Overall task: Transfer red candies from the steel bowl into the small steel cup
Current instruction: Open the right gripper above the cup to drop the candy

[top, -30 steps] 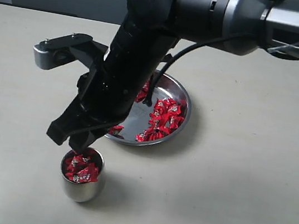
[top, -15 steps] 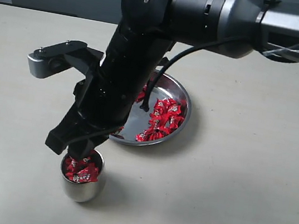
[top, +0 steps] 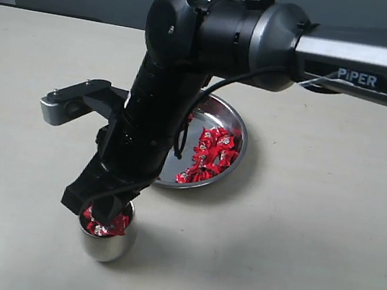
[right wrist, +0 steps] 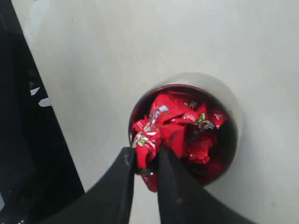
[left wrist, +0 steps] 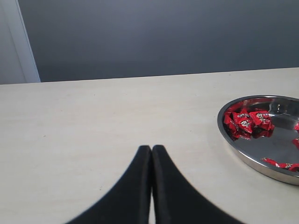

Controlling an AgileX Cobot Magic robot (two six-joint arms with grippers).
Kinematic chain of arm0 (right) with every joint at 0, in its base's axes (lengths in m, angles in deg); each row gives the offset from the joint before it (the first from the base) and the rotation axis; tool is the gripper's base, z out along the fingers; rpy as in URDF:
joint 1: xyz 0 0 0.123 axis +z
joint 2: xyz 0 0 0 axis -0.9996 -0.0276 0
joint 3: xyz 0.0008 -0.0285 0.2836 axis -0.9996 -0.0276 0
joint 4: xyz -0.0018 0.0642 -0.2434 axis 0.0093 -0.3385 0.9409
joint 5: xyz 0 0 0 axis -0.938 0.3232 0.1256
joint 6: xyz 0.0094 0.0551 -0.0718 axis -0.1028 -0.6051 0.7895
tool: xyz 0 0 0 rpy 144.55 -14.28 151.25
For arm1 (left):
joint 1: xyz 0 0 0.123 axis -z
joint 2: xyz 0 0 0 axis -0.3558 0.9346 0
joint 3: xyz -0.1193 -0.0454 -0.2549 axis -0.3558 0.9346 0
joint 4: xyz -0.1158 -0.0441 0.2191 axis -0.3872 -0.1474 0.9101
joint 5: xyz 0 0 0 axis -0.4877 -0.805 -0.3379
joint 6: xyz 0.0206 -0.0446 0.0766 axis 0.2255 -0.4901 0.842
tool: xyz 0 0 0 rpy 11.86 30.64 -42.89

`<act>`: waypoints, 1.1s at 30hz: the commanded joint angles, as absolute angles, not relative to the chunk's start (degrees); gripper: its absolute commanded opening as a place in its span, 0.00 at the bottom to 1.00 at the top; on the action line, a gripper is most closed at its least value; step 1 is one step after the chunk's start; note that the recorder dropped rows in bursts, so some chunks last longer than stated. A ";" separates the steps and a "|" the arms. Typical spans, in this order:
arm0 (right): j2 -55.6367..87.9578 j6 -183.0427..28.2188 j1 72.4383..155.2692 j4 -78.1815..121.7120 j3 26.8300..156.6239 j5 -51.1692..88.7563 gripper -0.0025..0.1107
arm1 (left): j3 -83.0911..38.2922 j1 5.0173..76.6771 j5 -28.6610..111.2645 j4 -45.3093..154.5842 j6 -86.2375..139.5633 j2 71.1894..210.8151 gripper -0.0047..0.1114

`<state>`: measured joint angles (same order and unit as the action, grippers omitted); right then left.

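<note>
Our left gripper is closed; at its two o'clock the steel bowl holds red candies.

One table. On it, one steel bowl and one small steel cup. Two end effectors: one left end effector, one right end effector. One black arm in the exterior view. Two lots of red candies: a dozen or so showing in the bowl, a heaped cupful too tangled for an exact count, a single candy pinched at the right end effector.
</note>
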<state>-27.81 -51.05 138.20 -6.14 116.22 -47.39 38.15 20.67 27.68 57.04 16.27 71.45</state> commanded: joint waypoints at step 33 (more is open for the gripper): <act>-27.73 -50.55 138.19 -5.70 116.18 -47.65 0.33 | 38.29 20.43 28.01 57.18 16.14 71.19 0.04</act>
<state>-27.81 -50.78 138.20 -5.82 116.22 -47.50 38.15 20.67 27.68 57.04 16.27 71.45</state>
